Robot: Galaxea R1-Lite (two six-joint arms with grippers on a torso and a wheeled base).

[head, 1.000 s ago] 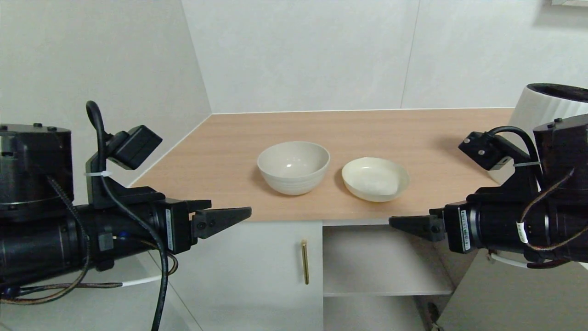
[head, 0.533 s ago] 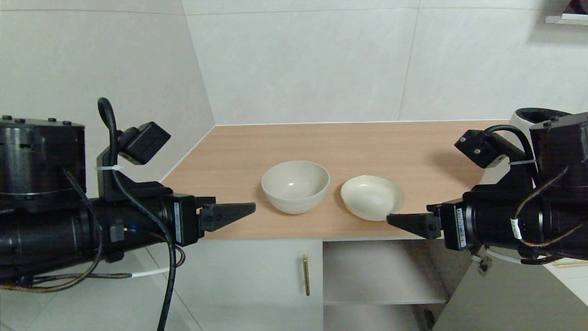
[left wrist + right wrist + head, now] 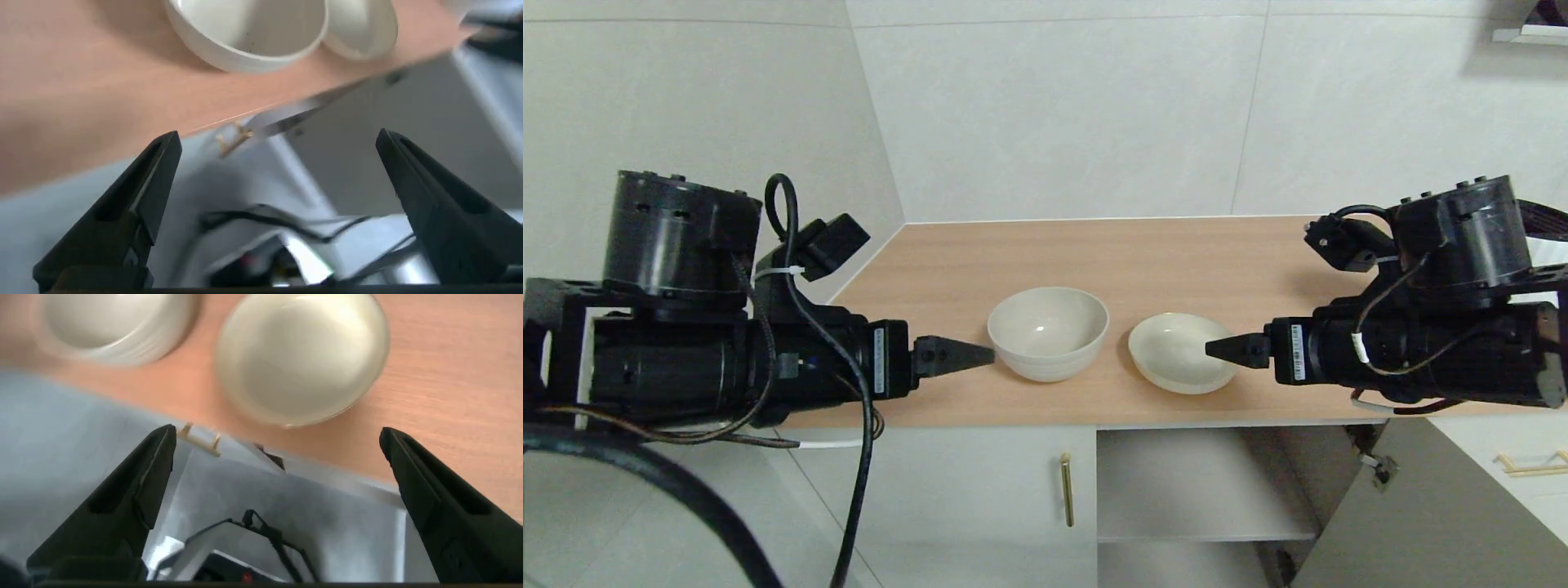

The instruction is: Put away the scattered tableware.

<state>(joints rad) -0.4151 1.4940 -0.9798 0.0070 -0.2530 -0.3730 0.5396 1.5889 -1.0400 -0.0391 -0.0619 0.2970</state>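
Two bowls stand side by side near the front edge of the wooden counter (image 3: 1135, 253). The deeper grey-white bowl (image 3: 1048, 331) (image 3: 249, 28) (image 3: 114, 322) is on the left, the shallower cream bowl (image 3: 1183, 351) (image 3: 364, 28) (image 3: 302, 355) on the right. My left gripper (image 3: 968, 357) (image 3: 278, 137) is level with the counter, its tip just left of the deep bowl, and is open with nothing between its fingers. My right gripper (image 3: 1227, 349) (image 3: 278, 431) points at the shallow bowl's right rim. It is open too and holds nothing.
Below the counter a shut cabinet door carries a brass handle (image 3: 1066, 488). Beside it an open compartment with a shelf (image 3: 1201, 482) has its door (image 3: 1405, 523) swung out to the right. White tiled walls close the counter at the back and left.
The head camera tilted up early on. Since then both arms shifted slightly and rolled at the wrist, and both gripper tips came close beside the bowls. The bowls stayed put.
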